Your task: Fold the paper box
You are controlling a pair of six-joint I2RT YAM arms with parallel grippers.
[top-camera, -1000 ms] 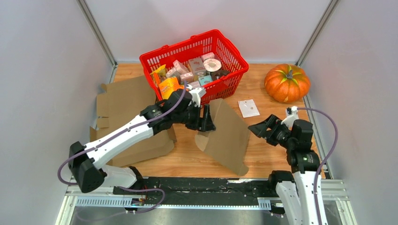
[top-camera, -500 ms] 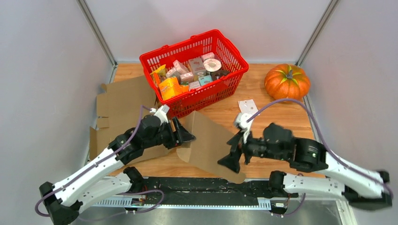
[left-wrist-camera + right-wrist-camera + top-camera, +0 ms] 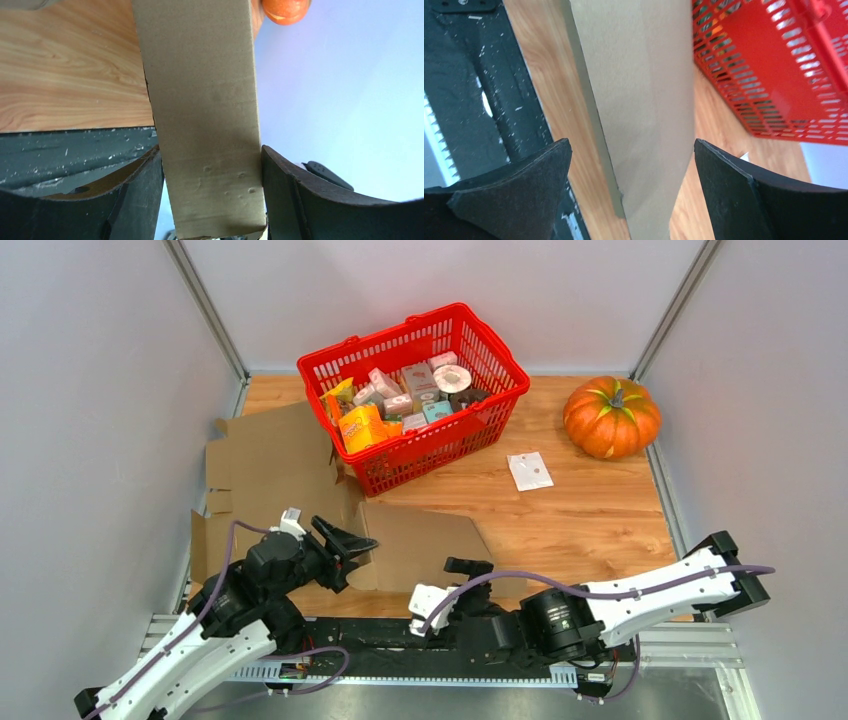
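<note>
The paper box point(image 3: 425, 540) is a brown cardboard piece held up above the table's front part. My left gripper point(image 3: 354, 550) holds its left end. In the left wrist view a cardboard panel point(image 3: 200, 90) fills the gap between the two fingers of the left gripper point(image 3: 211, 150), pressing the right one and nearly meeting the left. My right gripper point(image 3: 468, 575) is at the box's near right side. In the right wrist view the box's edge point(image 3: 644, 90) stands between the wide jaws of the right gripper point(image 3: 631, 142), with wood showing on both sides of it.
A red basket point(image 3: 500, 370) full of small packages stands at the back, also seen in the right wrist view point(image 3: 774, 75). An orange pumpkin point(image 3: 612, 417) sits at the back right. A white packet point(image 3: 529, 470) lies mid-table. Flat cardboard sheets point(image 3: 265, 455) cover the left side. A black rail point(image 3: 400, 635) runs along the near edge.
The left gripper has pulled the box from above mid-table toward the near edge. The right arm swung in from the right, opened wider and now straddles the box's near edge.
</note>
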